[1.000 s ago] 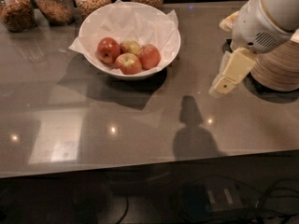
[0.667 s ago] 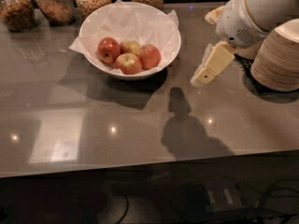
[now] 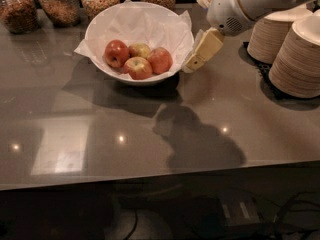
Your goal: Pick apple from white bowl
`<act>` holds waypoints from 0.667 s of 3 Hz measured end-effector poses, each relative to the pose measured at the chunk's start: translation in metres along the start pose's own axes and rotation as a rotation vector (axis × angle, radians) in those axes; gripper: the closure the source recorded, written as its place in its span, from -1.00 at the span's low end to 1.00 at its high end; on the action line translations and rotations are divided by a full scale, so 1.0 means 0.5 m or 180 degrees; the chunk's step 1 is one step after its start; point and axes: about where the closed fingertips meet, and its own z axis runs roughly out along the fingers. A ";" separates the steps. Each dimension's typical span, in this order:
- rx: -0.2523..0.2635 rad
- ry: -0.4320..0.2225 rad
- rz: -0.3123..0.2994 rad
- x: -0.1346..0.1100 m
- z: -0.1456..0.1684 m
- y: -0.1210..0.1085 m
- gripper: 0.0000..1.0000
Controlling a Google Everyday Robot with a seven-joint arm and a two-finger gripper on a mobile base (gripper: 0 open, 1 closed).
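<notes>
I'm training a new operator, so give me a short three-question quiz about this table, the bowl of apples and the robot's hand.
1. How many apples lie in the white bowl?
2. True or false: the bowl is lined with white paper.
3. Where is the hand? A) inside the bowl. B) beside the bowl's rim, on the side toward the stacked bowls. C) over the jars.
Key: 1) four. 2) true. 3) B.
</notes>
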 end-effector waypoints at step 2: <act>-0.0063 -0.0027 -0.0276 -0.048 0.089 -0.073 -1.00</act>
